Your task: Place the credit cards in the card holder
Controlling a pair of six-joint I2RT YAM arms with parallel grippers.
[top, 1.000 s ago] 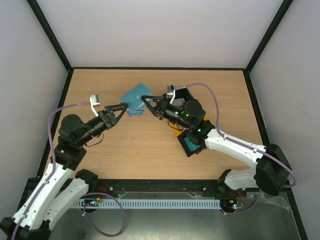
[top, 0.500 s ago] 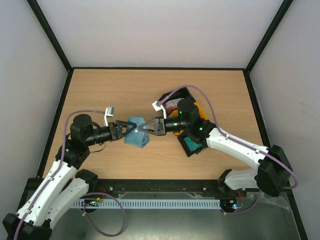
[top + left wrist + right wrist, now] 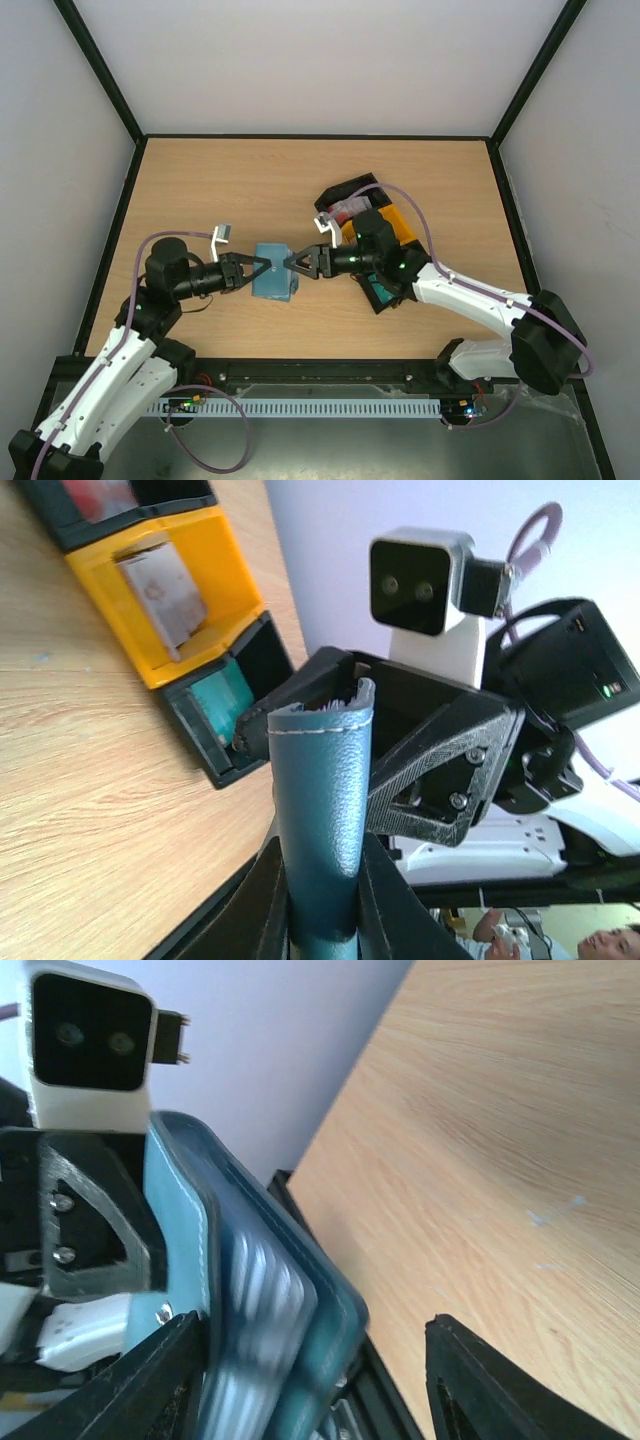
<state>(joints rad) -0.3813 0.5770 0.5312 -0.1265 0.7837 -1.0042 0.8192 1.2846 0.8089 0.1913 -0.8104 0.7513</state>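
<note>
The teal card holder [image 3: 275, 284] hangs between the two grippers at the table's middle. My left gripper [image 3: 258, 268] is shut on it; in the left wrist view its edge [image 3: 320, 800] is pinched between the fingers [image 3: 268, 895]. My right gripper [image 3: 292, 264] faces it from the right and is open. In the right wrist view the holder [image 3: 270, 1300] leans against one finger [image 3: 150, 1380], well clear of the other. Credit cards lie in the bins: a reddish one [image 3: 345, 208] in the black bin, a whitish one [image 3: 165, 575] in the yellow bin.
A three-bin tray lies right of centre, under the right arm: black bin [image 3: 340, 190], yellow bin [image 3: 398, 222] and dark-green bin [image 3: 384, 296]. Black rails edge the wooden table [image 3: 200, 190].
Both arms have brought the card holder from the back towards the near middle. The left gripper has shut on it and the right gripper has opened.
</note>
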